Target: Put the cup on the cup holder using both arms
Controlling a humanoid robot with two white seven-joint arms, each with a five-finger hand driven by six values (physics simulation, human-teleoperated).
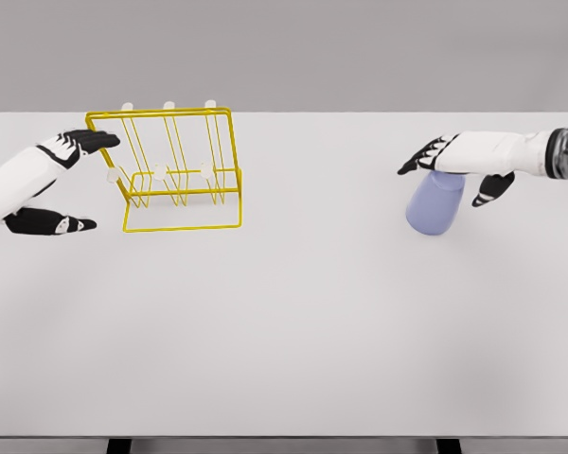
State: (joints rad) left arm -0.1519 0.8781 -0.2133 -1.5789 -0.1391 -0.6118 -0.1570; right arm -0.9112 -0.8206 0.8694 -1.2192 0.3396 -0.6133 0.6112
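- On the white worktop (293, 331), at about 2 o'clock from centre, the pale lavender cup (435, 203) stands mouth-down, wider at its base.
- Right hand (454, 163) lies over the cup's top — fingers (418, 159) extended toward 9 o'clock, thumb dropped at the cup's 3 o'clock side. Fingers spread, not closed on the cup; actual contact cannot be told.
- Yellow wire cup holder (178, 170) sits at about 10 o'clock, well apart from the cup, frame leaning back, white-tipped pegs showing above its top rail.
- Left hand (62, 180) is at the holder's 9 o'clock side — upper fingers beside the top corner, thumb low near the base. Fingers released, grasping nothing.
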